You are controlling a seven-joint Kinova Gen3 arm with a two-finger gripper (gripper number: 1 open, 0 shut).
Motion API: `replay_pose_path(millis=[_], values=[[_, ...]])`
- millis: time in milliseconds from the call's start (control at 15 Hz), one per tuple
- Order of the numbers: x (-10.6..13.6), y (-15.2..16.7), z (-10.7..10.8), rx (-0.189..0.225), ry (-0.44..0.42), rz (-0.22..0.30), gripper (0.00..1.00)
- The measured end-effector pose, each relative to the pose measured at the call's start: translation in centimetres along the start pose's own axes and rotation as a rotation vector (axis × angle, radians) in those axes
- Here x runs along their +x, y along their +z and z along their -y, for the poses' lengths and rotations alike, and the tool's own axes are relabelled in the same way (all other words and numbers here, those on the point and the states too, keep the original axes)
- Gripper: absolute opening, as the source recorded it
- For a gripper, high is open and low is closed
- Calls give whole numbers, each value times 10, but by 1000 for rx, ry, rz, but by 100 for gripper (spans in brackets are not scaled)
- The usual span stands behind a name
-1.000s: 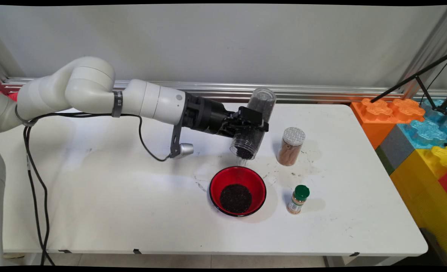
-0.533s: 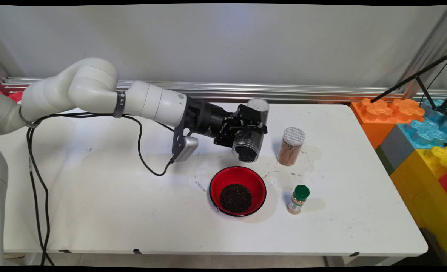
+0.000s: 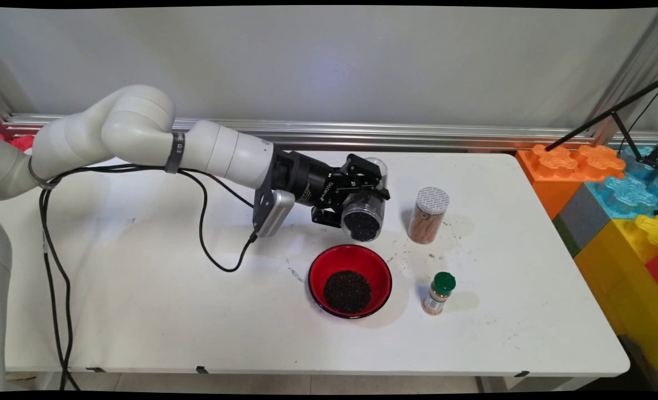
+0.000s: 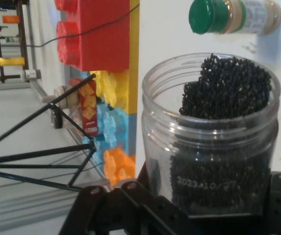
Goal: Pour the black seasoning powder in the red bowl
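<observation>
My gripper (image 3: 365, 191) is shut on a clear open jar (image 3: 364, 210) of small black grains, held nearly level with its mouth facing the camera, just above and behind a red bowl (image 3: 350, 280). The bowl holds a pile of the same black grains (image 3: 347, 290). In the hand view the jar (image 4: 209, 142) fills the middle, its grains (image 4: 228, 88) heaped toward one side, with my gripper (image 4: 199, 210) clamped round its lower part.
A clear jar with a white lid (image 3: 428, 215) and brownish contents stands right of the gripper. A small spice bottle with a green cap (image 3: 439, 293) stands right of the bowl, also visible in the hand view (image 4: 233, 16). Large coloured blocks (image 3: 612, 189) flank the table's right edge.
The jar has tipped back from a steep pour toward level and turned together with the gripper. The stream of grains into the bowl has stopped.
</observation>
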Motion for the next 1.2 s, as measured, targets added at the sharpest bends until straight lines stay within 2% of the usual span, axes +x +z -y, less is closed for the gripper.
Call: replay_pose_path(millis=[667,1200], values=[[-6,-11,-1,-32,-276,-5,0],[-13,-17,7,-71,-536,-22,0]])
